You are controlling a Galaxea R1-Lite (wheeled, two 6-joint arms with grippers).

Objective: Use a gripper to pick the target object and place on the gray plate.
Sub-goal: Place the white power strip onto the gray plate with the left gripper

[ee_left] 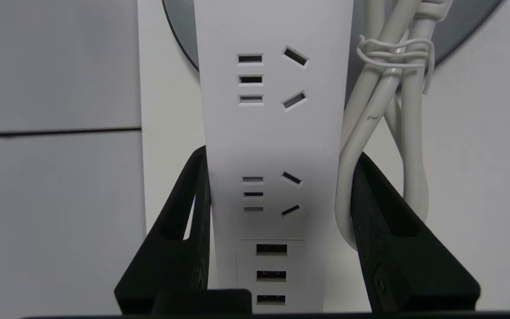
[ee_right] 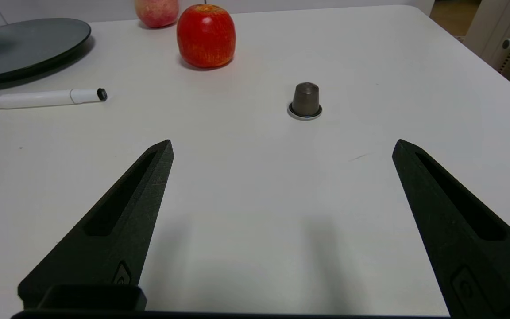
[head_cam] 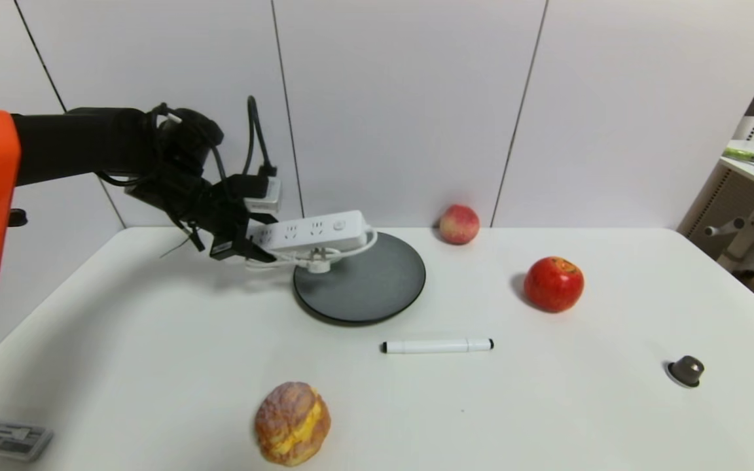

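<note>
My left gripper is shut on the near end of the white power strip and holds it in the air, its far end over the gray plate. In the left wrist view the black fingers clamp the power strip with a loop of its white cord pinched on one side; the plate lies beyond. The cord and plug hang under the strip. My right gripper is open and empty above the bare table, out of the head view.
A white marker pen lies in front of the plate. A red apple and a peach sit to the right and back. A small brown capsule is front right, a bread roll front centre.
</note>
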